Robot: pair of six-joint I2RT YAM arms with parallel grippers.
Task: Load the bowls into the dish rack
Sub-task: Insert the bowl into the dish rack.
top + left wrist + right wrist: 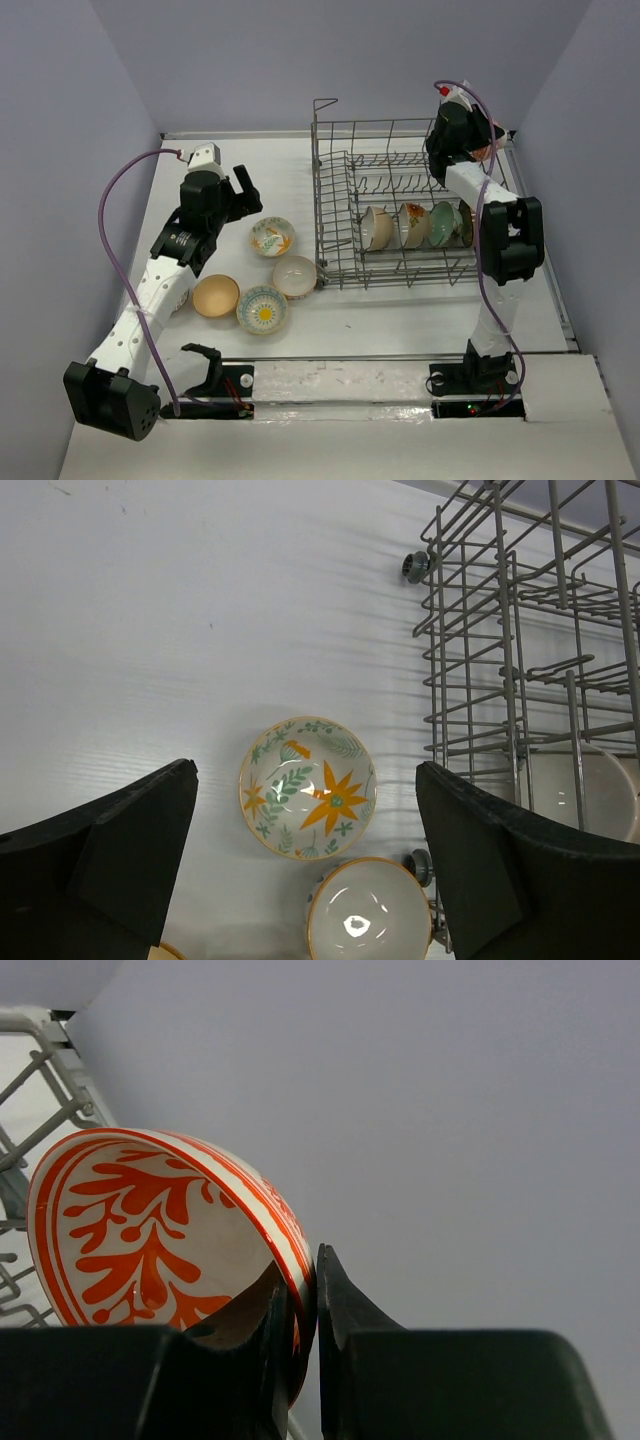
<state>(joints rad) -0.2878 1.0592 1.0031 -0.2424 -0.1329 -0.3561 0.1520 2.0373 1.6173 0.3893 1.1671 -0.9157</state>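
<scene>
The grey wire dish rack (335,215) stands at the back right with four bowls on edge in it: cream (376,228), patterned (413,225), teal and a dark one. Left of the rack, several bowls lie on the table: floral (272,237), white with an orange rim (295,276), tan (216,296), blue-rimmed with a yellow centre (262,309). My left gripper (245,190) hangs open above the floral bowl (308,801), which shows between its fingers. My right gripper (300,1280) is shut on the rim of a red-orange patterned bowl (150,1230), held on edge above the rack's far right corner (478,135).
Grey walls close in the table on three sides, and the right wall is close behind the held bowl. The rack's tall left wall (520,680) stands right beside the white bowl (368,922). The black bases of my two arms sit at the near edge.
</scene>
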